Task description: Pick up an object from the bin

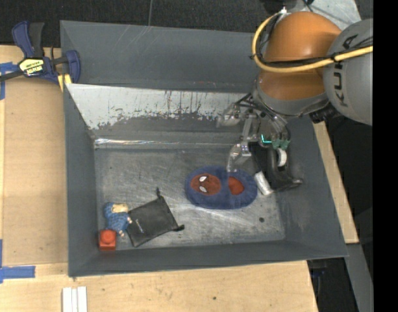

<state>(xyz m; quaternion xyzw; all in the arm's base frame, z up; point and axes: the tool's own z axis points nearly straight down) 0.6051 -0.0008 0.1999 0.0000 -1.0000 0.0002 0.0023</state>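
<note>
Inspection of the bin (78, 194) finds the gripper (252, 169) low over the right half of the floor, at the far right end of a blue plush slipper (219, 199) that bears two red face patches. The jaws stand released: one metal finger (237, 156) comes down at the slipper's far edge, a black object with white and silver parts lies to its right near the slipper's toe end, and nothing is caught between the jaws. Whether either finger touches the plush cannot be determined from this angle. The slipper lies flat on the floor, right of centre and clear of the walls. The remaining contents are grouped well apart at the near left: a black pouch (152, 220), a small blue figure (115, 214) just beside it and a red block (108, 240) in the corner. Assessment: the step in hand is the placing of the gripper for a grasp; no pick has been made. The next move appears to call for the fingers to straddle the slipper's end, sink into the soft pile, then close before any lift. Risk noted: the plush is wide and yielding, so a shallow pinch on the fabric edge may slip out on the way up.
</note>
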